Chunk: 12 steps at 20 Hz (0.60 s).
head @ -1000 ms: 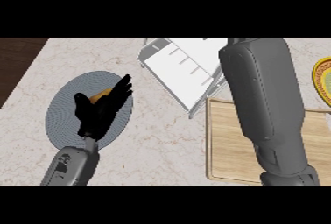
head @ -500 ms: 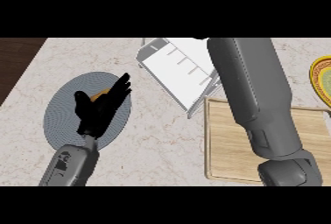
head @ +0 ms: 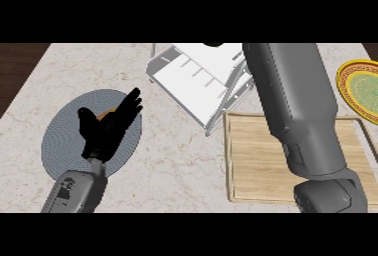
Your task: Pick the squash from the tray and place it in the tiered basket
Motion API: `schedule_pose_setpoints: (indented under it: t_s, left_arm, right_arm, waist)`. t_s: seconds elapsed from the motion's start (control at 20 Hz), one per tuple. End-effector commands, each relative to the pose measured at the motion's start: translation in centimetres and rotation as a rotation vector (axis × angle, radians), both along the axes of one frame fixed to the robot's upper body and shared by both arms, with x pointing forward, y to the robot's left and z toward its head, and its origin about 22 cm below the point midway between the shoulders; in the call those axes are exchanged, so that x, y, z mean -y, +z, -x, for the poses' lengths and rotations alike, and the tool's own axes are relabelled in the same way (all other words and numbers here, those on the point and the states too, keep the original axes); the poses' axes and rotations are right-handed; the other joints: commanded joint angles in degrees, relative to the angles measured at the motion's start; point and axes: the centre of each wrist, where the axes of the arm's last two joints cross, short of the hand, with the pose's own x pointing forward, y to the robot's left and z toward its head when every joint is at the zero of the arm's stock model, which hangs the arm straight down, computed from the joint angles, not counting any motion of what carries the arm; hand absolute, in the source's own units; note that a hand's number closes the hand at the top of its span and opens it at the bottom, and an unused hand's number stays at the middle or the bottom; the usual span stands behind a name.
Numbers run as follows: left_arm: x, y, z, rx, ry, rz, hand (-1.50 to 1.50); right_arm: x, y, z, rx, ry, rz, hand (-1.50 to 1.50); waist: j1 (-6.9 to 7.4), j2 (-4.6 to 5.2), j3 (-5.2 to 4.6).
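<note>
Squash (head: 116,111) is showing only as a small orange-yellow sliver, lying on the round grey tray (head: 66,140) at the left of the marble counter (head: 177,165). Most of it is sitting hidden behind the left hand (head: 109,127), so its shape is hard to judge; it seems to be a short, rounded piece. That black hand is hanging over the tray with its fingers (head: 130,105) stretched out straight and spread, pointing up and right, curling round nothing. The white tiered basket (head: 196,80) is standing at the top centre of the counter, well apart from the tray. The right forearm (head: 295,110) is reaching up across a wooden board (head: 258,165) toward the basket; its hand is lying out of sight past the top edge, so I cannot tell how its fingers are set. A yellow-rimmed green plate (head: 362,90) is peeking in at the right edge.
</note>
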Motion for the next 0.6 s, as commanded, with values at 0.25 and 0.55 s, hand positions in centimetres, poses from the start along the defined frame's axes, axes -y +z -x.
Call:
schedule_pose_setpoints:
  t_s: [0.25, 0.55]
  left_arm:
    - [-0.9, -1.2, 1.3, -0.055, 0.043, 0.004, 0.00]
    - [-1.9, -2.0, 1.4, -0.078, 0.072, 0.017, 0.00]
  right_arm:
    - [-1.9, 0.8, 3.1, -0.065, 0.000, -0.190, -1.50]
    - [-2.5, -1.5, 5.8, -0.142, 0.094, -0.176, -1.50]
  waist:
    - [-2.64, -2.57, 0.12]
    - [-4.80, -3.31, 0.11]
